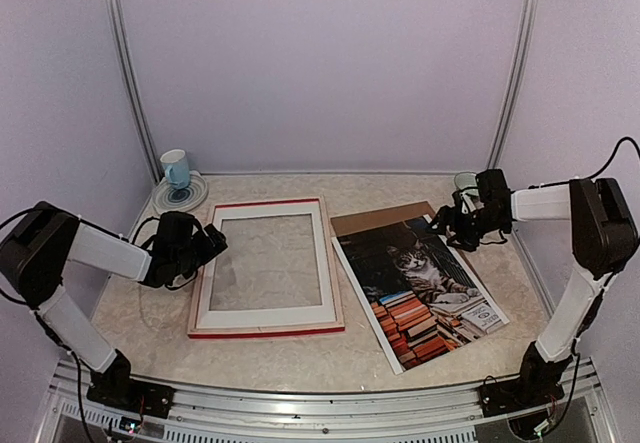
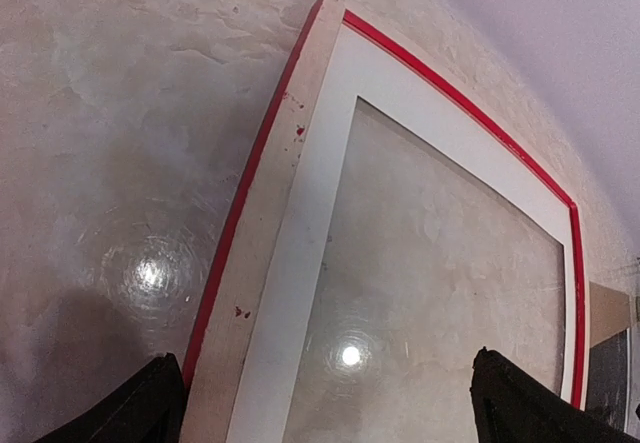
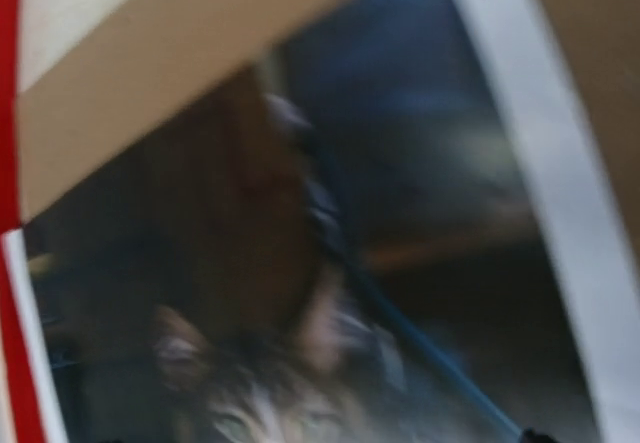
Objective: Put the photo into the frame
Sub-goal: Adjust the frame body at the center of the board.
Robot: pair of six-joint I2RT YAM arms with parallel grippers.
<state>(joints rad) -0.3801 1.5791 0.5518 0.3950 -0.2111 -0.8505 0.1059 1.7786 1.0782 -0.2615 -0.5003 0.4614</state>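
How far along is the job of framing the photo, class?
Done: nothing yet; the frame lies empty, table showing through its opening. In hand: the open left claw sits at the frame's left edge, the open right claw over the photo's far corner. Left: lifting the photo, beside the frame, into it.

Soft overhead light, even. Below my left wrist two round glints glare on the glossy pale marbled tabletop [image 2: 100,113]; my right wrist's view of the large tabby-cat print [image 3: 300,293] is smeared.
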